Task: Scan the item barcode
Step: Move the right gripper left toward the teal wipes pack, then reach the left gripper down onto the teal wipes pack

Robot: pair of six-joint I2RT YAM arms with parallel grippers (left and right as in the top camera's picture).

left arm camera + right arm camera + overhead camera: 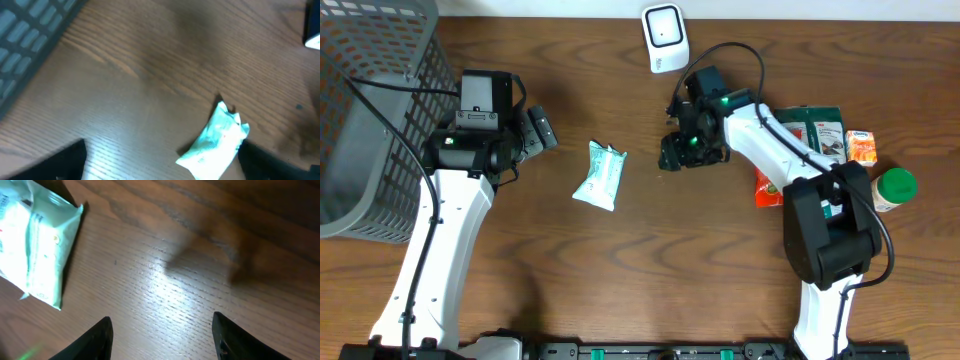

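Note:
A pale green and white packet (600, 175) lies flat on the wooden table between the two arms. A white barcode scanner (663, 38) stands at the back edge. My left gripper (538, 132) is to the packet's left, open; in its wrist view the packet (215, 142) lies just inside the right finger (272, 161), and the gripper (160, 167) holds nothing. My right gripper (676, 152) hovers to the right of the packet, open and empty. Its wrist view shows the packet (35, 250) at upper left, away from the gripper (162, 332), with bare wood between the fingers (95, 340).
A grey mesh basket (370, 100) fills the back left corner. Behind the right arm are green pouches (820, 130), an orange packet (861, 146), a red packet (767, 188) and a green-lidded bottle (894, 187).

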